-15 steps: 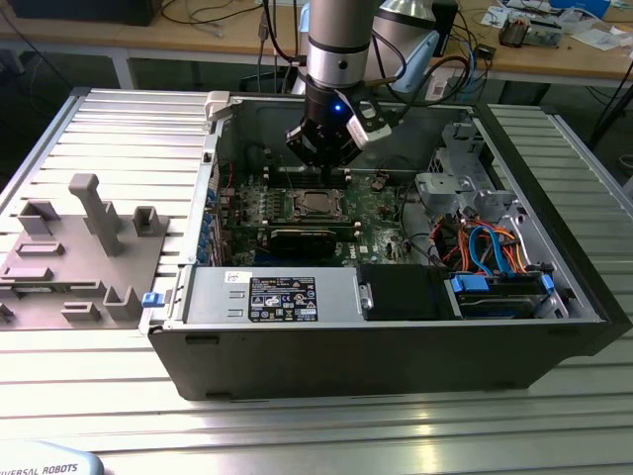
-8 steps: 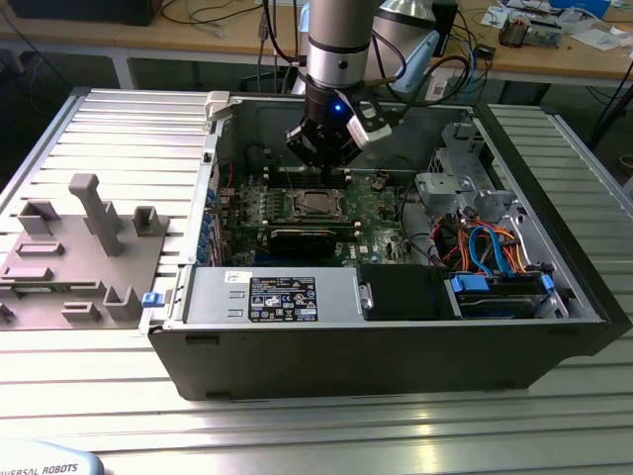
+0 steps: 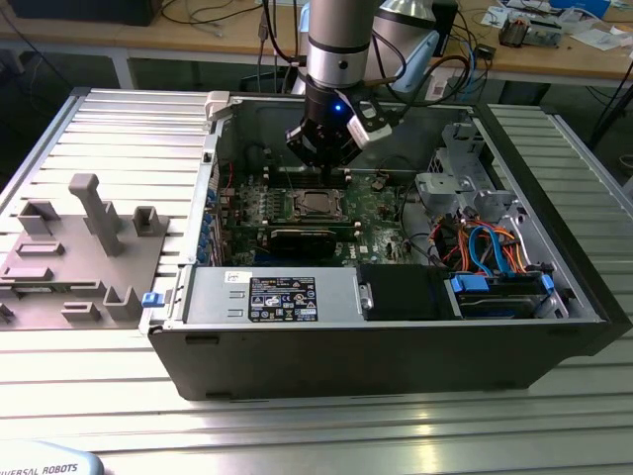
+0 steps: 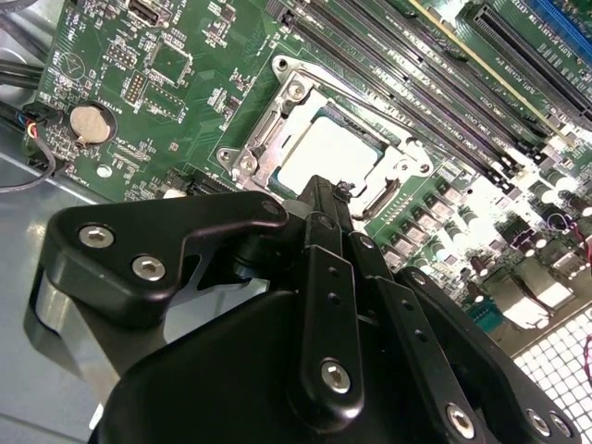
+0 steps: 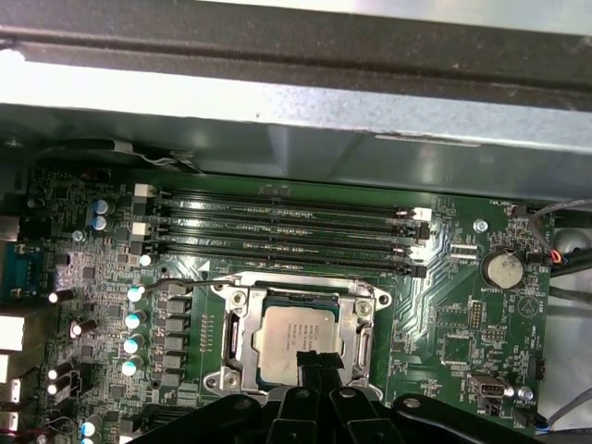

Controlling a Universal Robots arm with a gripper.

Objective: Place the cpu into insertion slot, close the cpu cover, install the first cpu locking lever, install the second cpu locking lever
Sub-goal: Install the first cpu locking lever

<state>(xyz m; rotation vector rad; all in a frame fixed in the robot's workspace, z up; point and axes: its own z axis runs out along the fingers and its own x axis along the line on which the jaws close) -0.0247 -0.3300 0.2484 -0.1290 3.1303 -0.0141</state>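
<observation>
The black-fingered gripper [image 5: 317, 363], fingertips closed together and holding nothing, hovered at the near edge of the silver-grey square cpu [image 5: 298, 334]. The cpu lay seated in the green board's insertion slot [image 5: 242, 326], the thin silvery cpu cover [image 5: 363, 342] down around it. Judged step: the locking levers, needing a precise sideways push.

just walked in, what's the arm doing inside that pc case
A single robot arm reaches into the open computer case, its tool right over the insertion slot on the green motherboard. The cpu already sits in the socket, and the cpu cover lies down around it, framing its silver top.
</observation>
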